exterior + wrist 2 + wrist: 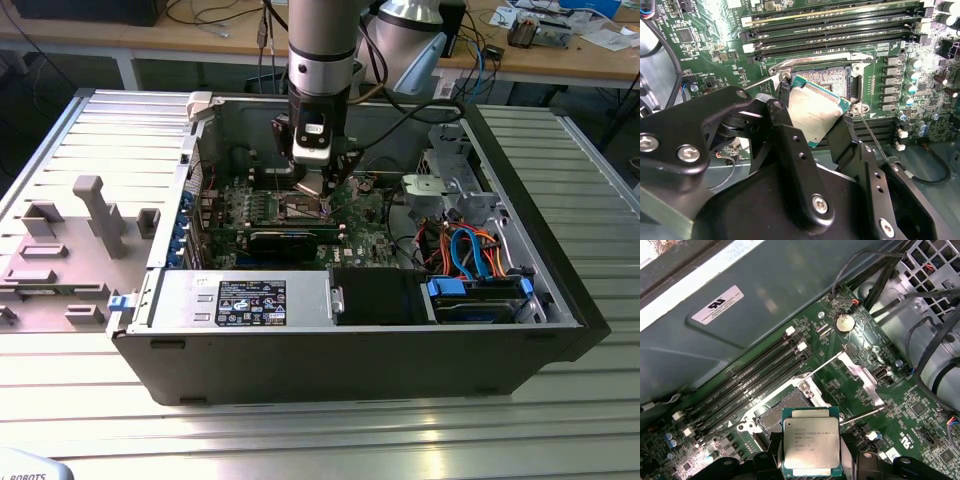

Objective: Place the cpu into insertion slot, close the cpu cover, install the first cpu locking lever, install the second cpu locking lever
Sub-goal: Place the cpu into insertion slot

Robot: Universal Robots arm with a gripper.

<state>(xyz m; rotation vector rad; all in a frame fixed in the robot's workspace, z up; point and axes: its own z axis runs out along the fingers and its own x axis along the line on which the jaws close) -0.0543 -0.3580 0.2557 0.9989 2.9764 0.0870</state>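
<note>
Silver-grey cpu (pixel 811 447), green-edged — black fingers (pixel 842 137) — brownish-gold insertion slot (pixel 822 76), green motherboard (pixel 705 55), black memory slots (pixel 830 30).

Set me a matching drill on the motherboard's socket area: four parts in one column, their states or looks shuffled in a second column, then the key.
Column one
1. cpu
2. insertion slot
3. cpu cover
4. coin cell battery

Column two
A. round and silver, seated on the green motherboard
B. swung open, off the socket
C. clamped between the fingers
D. uncovered, contact field exposed

Pairs: 1-C, 2-D, 3-B, 4-A
</note>
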